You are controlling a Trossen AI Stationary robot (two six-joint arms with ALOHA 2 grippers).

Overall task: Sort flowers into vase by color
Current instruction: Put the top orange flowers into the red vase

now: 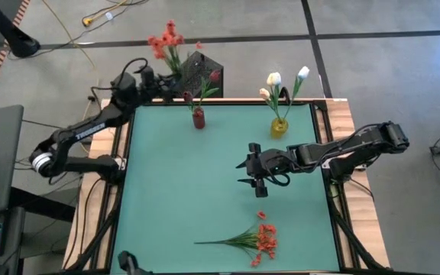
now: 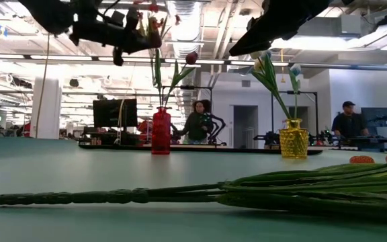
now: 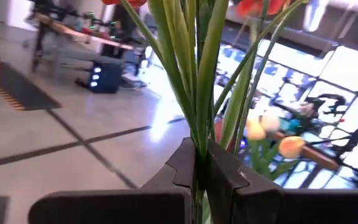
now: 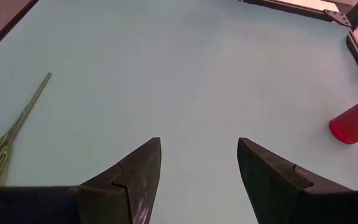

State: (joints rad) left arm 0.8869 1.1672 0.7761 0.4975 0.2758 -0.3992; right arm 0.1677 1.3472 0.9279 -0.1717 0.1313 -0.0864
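Observation:
My left gripper (image 1: 161,82) is at the table's far left corner, shut on a bunch of red-orange flowers (image 1: 166,38), whose blooms stand beyond the far edge. A red vase (image 1: 198,118) near the far edge holds two dark red buds (image 1: 214,75). A yellow vase (image 1: 279,126) to its right holds white flowers (image 1: 273,79). A second red-orange bunch (image 1: 257,238) lies flat on the table near the front edge. My right gripper (image 1: 252,173) hangs open above the middle of the table with nothing between its fingers (image 4: 138,171). My left gripper pinches several green stems of the bunch (image 3: 199,140) between its two fingers (image 3: 225,177). The fingers lie across the stems, roughly level. The bunch stands upright above the fingers, lifted clear of the table, its blooms (image 3: 257,6) at the top.
A black box (image 1: 202,70) stands just beyond the far edge behind the red vase. A wooden frame (image 1: 346,114) borders the green mat. Bare mat lies between the vases and the lying bunch. People (image 2: 197,121) stand in the room beyond.

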